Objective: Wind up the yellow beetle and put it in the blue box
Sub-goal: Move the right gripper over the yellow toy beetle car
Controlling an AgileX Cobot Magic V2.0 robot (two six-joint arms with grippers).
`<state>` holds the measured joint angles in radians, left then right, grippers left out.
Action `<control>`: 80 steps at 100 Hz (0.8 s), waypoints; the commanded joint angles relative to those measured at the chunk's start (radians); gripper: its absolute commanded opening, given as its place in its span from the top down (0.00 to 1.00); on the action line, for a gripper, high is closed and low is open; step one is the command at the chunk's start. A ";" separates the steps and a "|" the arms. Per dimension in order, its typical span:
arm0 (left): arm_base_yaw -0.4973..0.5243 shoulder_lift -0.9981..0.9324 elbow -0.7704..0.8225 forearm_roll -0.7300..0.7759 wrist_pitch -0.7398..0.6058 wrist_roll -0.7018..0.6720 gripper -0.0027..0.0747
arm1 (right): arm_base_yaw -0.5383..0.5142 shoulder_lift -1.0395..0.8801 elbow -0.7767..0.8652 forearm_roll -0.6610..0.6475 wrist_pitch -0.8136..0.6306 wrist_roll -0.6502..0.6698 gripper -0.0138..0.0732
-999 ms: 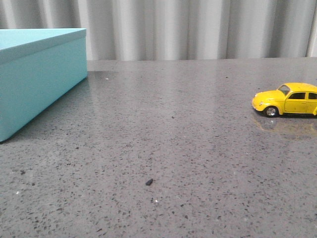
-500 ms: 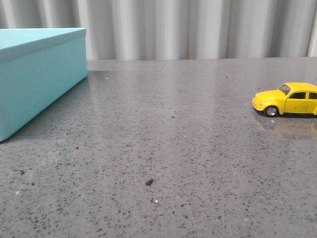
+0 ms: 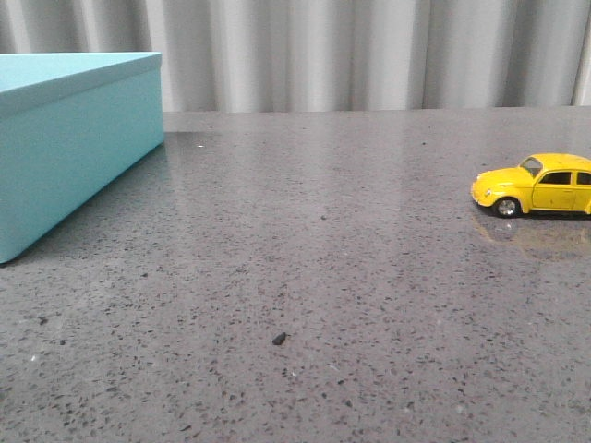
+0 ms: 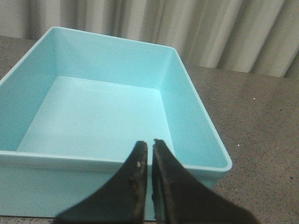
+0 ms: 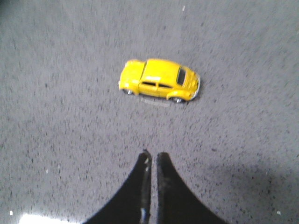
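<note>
Your beetle sits on its wheels at the right of the grey speckled surface, well apart from the box at the far left. The box is open and holds nothing. Your left hand hangs over the box's near rim, fingers pressed nearly together on nothing. Your right hand hovers above the surface near the beetle, fingers likewise narrowed to a slit, not touching it.
</note>
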<state>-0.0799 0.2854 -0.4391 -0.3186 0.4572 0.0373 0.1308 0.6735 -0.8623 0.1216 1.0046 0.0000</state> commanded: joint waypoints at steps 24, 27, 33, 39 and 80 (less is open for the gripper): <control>-0.051 0.018 -0.037 -0.020 -0.065 0.004 0.99 | 0.025 0.381 -0.244 -0.017 0.095 -0.009 0.90; -0.055 0.018 -0.037 -0.020 -0.065 0.004 0.99 | 0.025 0.407 -0.259 -0.021 0.093 -0.009 0.90; -0.060 0.018 -0.035 -0.020 -0.060 0.004 0.99 | 0.025 0.453 -0.288 -0.026 0.084 -0.009 0.90; -0.061 0.018 -0.035 -0.013 -0.036 0.004 0.99 | 0.025 0.499 -0.310 -0.028 0.070 -0.014 0.90; -0.061 0.018 -0.016 0.012 0.079 0.006 0.99 | 0.025 0.678 -0.415 -0.032 0.027 -0.018 0.90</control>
<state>-0.1357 0.2854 -0.4300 -0.2986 0.5968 0.0433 0.1556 1.3556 -1.2374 0.0973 1.0736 0.0000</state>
